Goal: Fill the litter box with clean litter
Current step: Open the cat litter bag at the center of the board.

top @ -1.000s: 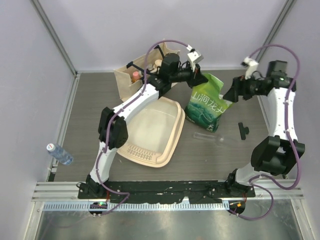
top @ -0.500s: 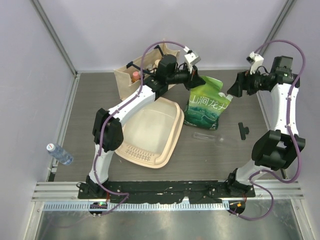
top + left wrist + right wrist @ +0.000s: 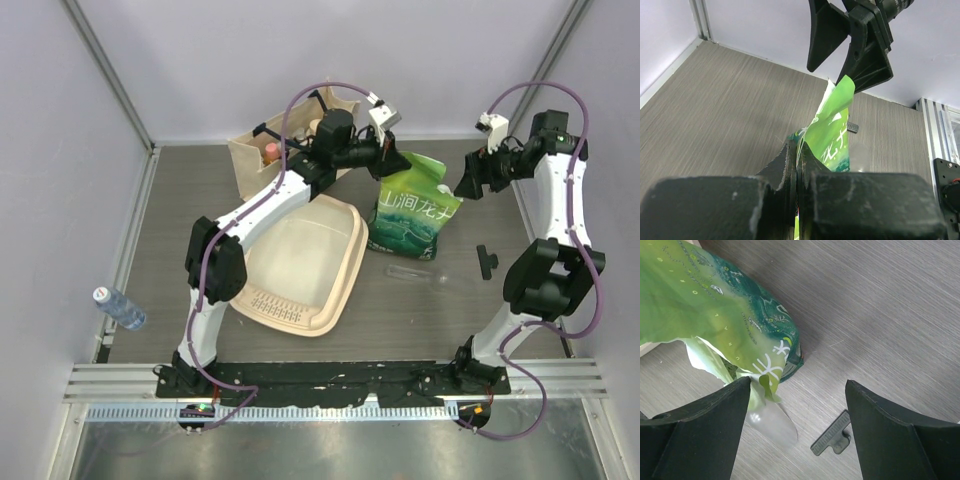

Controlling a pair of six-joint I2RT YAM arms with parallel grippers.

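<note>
Litter box point(image 3: 318, 262) lies on the surface point(image 3: 180, 210), centre-left, with its ribbed strip at the near end. Just right of it stands the green bag point(image 3: 412, 215). Left tool point(image 3: 797, 167) is closed, pinching the bag's top edge. Right tool point(image 3: 797, 385) hangs just right of the bag's top, jaws wide apart, holding nothing. A black clip point(image 3: 486, 260) lies nearer, right of the bag.

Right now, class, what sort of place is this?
Likely a robot test cell: two white-and-black arms bolted to a slotted metal rail, bare lilac walls with aluminium posts, grey wood-grain table.
</note>
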